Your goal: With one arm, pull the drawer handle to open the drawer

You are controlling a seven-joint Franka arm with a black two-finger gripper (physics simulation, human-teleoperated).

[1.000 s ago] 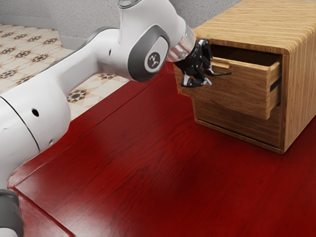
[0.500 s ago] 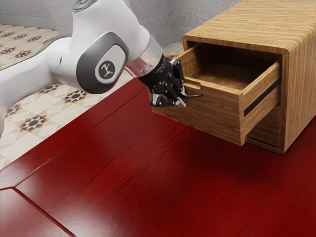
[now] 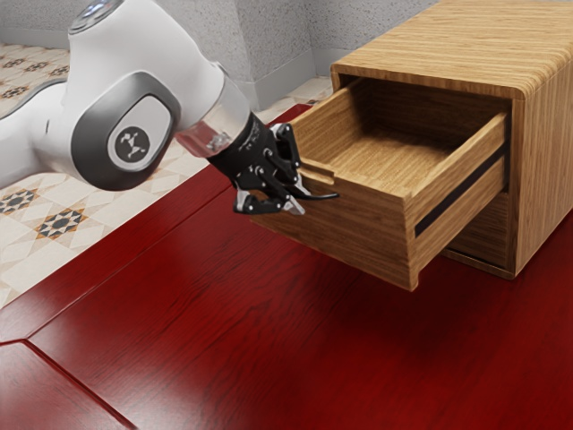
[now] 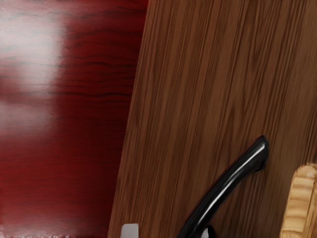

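1 cabinet (image 3: pixel 501 54) sits at the far right of the table (image 3: pixel 269 340) in the exterior view. Its 1 drawer (image 3: pixel 376 179) stands well out of the opening, with the rear inside the cabinet. Wide red tabletop lies open in front of the drawer and toward the exterior view's left, where the table's edge meets the tiled floor (image 3: pixel 54 215). Inside the drawer, the wooden floor and walls show. 1 black handle (image 3: pixel 324 194) is on the drawer front. The gripper (image 3: pixel 271 202) of the 1 arm is at that front, jaws closed narrowly around the handle. In the wrist view the handle (image 4: pixel 233 183) curves off the front toward the hand, with the table (image 4: pixel 59 124) beside it.
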